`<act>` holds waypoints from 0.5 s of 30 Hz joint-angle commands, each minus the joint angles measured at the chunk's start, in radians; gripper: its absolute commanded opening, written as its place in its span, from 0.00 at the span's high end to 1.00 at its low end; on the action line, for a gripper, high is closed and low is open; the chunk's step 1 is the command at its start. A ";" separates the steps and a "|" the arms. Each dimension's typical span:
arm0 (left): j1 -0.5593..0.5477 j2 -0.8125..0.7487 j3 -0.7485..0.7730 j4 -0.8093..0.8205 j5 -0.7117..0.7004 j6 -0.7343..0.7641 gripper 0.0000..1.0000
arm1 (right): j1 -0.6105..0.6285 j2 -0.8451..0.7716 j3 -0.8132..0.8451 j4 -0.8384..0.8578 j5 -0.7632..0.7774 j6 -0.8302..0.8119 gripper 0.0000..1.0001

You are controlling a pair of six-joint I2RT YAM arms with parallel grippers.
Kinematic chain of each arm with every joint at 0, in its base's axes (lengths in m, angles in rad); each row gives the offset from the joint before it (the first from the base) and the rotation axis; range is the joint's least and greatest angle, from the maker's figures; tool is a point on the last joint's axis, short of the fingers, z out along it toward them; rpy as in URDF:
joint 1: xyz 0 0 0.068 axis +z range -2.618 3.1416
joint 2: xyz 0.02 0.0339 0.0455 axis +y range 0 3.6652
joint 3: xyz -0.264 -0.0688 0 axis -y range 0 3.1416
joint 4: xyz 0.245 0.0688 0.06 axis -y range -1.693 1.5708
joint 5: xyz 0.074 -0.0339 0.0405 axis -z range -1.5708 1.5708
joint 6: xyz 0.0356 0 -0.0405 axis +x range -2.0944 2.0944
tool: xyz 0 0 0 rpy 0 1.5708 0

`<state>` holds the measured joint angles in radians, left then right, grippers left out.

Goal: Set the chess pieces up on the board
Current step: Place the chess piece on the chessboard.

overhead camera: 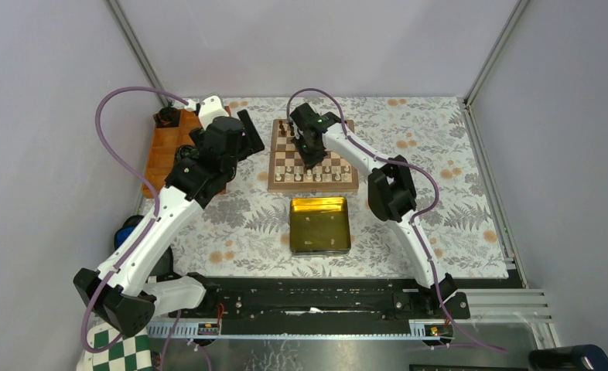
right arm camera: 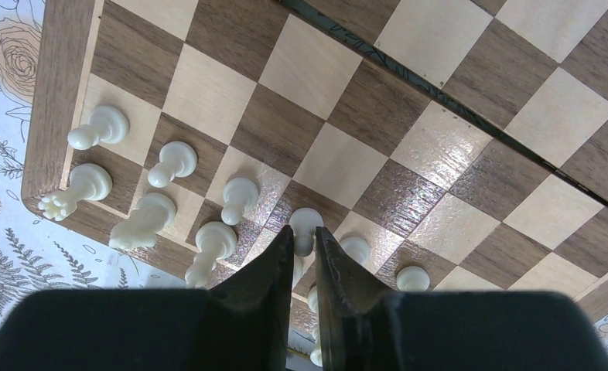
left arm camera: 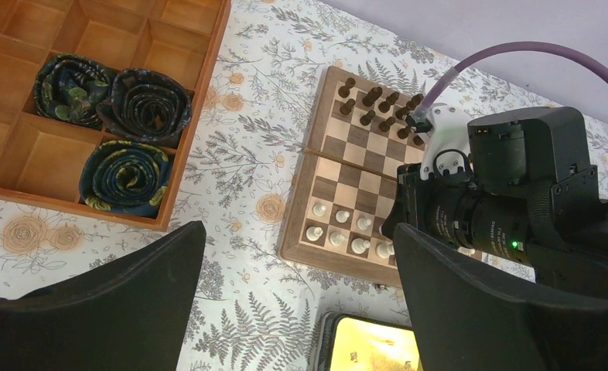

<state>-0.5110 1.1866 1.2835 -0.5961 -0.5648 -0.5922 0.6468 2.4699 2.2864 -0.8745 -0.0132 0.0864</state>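
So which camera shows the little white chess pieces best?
The right wrist view: the white pieces are close up, each shape clear. In the top view they are only tiny specks. The left wrist view shows a few small ones, the rest hidden behind the right arm.

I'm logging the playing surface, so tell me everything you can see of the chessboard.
The chessboard is square and wooden, with dark brown and cream squares, a tan rim and a fold seam across its middle. It lies flat on the floral cloth, beyond the gold tin. Dark pieces stand on its far rows, cream pieces on its near rows. The right pincer straddles one cream piece.
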 commanded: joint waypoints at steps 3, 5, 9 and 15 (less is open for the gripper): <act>-0.007 0.003 -0.006 0.056 -0.009 0.020 0.01 | -0.004 0.002 0.049 0.007 -0.007 -0.004 0.77; -0.007 0.004 -0.004 0.056 -0.007 0.020 0.01 | -0.004 0.001 0.050 0.009 -0.007 -0.006 0.77; -0.007 0.007 -0.003 0.055 -0.007 0.020 0.01 | -0.004 -0.003 0.052 0.011 -0.004 -0.007 0.77; -0.007 0.009 0.002 0.056 -0.003 0.021 0.01 | -0.006 -0.011 0.050 0.012 -0.002 -0.008 0.77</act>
<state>-0.5110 1.1912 1.2819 -0.5957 -0.5644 -0.5892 0.6468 2.4718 2.2913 -0.8703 -0.0132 0.0864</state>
